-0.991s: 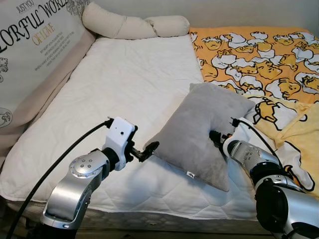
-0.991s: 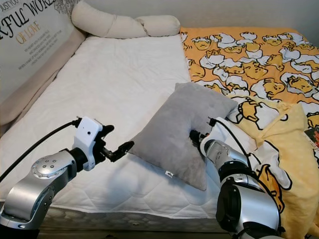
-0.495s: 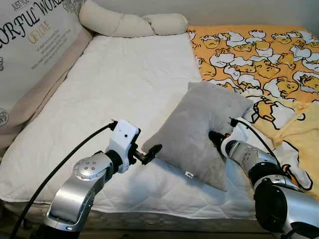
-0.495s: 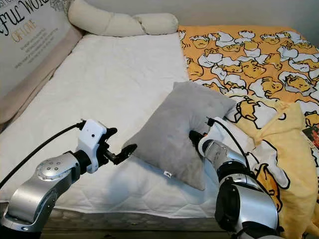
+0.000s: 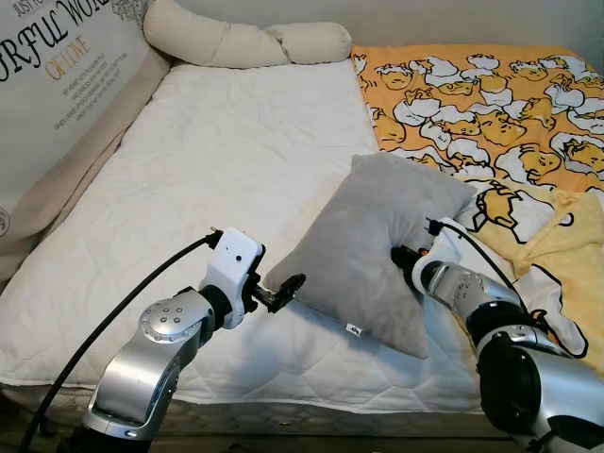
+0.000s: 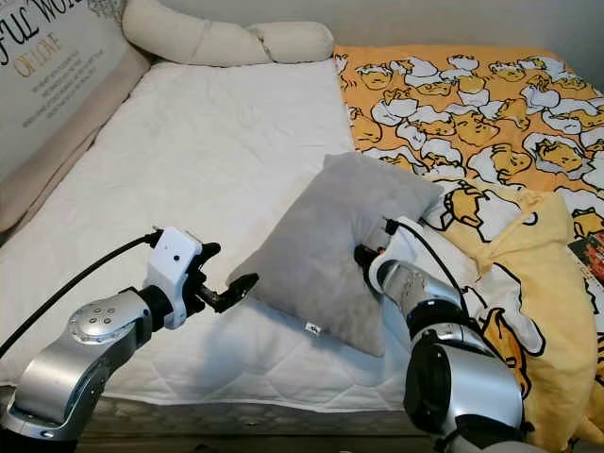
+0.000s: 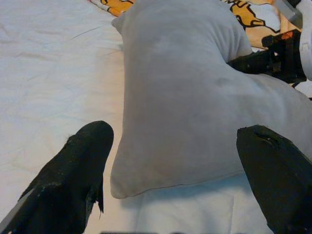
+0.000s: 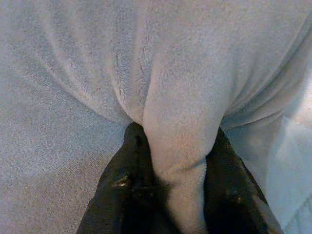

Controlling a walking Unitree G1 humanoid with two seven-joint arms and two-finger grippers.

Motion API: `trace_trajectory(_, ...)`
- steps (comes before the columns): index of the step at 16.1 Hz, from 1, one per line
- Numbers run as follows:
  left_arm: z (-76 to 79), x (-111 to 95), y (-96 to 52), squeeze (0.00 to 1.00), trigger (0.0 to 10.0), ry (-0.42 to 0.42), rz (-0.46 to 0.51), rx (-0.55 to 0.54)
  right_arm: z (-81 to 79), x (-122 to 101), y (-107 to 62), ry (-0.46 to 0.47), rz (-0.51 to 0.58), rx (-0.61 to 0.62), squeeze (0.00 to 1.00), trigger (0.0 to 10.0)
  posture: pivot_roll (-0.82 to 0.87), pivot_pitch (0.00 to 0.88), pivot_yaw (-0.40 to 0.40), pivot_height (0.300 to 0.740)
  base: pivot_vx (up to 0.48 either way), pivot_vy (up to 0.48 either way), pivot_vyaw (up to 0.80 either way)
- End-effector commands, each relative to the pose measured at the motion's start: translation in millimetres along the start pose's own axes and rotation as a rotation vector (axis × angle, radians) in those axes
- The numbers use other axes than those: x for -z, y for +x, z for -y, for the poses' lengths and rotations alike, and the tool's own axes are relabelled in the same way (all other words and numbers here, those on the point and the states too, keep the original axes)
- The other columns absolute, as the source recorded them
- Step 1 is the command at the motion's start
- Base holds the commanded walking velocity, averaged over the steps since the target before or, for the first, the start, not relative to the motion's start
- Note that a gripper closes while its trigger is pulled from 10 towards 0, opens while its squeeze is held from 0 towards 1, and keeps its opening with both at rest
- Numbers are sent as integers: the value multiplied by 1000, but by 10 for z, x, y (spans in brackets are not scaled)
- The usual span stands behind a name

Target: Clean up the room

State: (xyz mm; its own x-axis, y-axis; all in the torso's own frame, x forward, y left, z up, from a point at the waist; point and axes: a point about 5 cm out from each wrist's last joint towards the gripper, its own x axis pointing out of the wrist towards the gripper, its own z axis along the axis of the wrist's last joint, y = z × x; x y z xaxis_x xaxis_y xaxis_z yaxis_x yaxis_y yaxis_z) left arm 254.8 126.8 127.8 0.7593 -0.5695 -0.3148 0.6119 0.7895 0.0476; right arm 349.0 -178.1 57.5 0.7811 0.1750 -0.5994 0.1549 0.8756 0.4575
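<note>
A grey plush pillow [image 5: 373,245] stands tilted on the white mattress [image 5: 217,170], near the middle of the bed. My right gripper [image 5: 404,255] is shut on a fold of the grey pillow [image 8: 180,141] at its right edge, with the fabric pinched between both black fingers [image 8: 122,180]. My left gripper [image 5: 283,287] is open just at the pillow's lower left corner [image 7: 122,183], and its two fingers [image 7: 73,170] straddle that corner without closing on it.
An orange and yellow cartoon blanket [image 5: 491,104] covers the right half of the bed and bunches beside my right arm. A long cream bolster [image 5: 236,42] lies along the head end. A lettered cushion [image 5: 47,104] leans at the left side.
The camera shifted slightly. My left gripper stayed at the pillow's lower left corner. My right gripper still holds the pillow, which has stayed in place.
</note>
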Motion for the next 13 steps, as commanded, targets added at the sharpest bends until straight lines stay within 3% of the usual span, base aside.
trace_trajectory(1,-13,-5,-32,0,10000,4,-4,-13,-130,51,29,-6,-45,-47,0,0,67,0,18,740,0,0,0)
trace_trajectory(2,-17,-6,-35,0,10000,4,-3,-16,-155,33,30,-8,-43,-59,0,0,67,0,18,740,0,0,0)
trace_trajectory(5,-99,-9,-60,0,10000,6,7,-66,-499,-171,13,-37,-1,-251,0,0,63,0,15,740,0,0,0)
trace_trajectory(8,-186,-11,-85,0,10000,20,8,-107,-709,-293,-32,-94,29,-397,0,0,61,0,17,740,0,0,0)
trace_trajectory(10,-412,-60,-190,0,10000,18,33,-195,-1022,-415,-172,-189,33,-660,0,0,59,0,20,740,0,0,0)
trace_trajectory(13,-568,-92,-270,0,10000,6,47,-254,-1165,-455,-286,-231,28,-806,0,0,63,0,19,740,0,0,0)
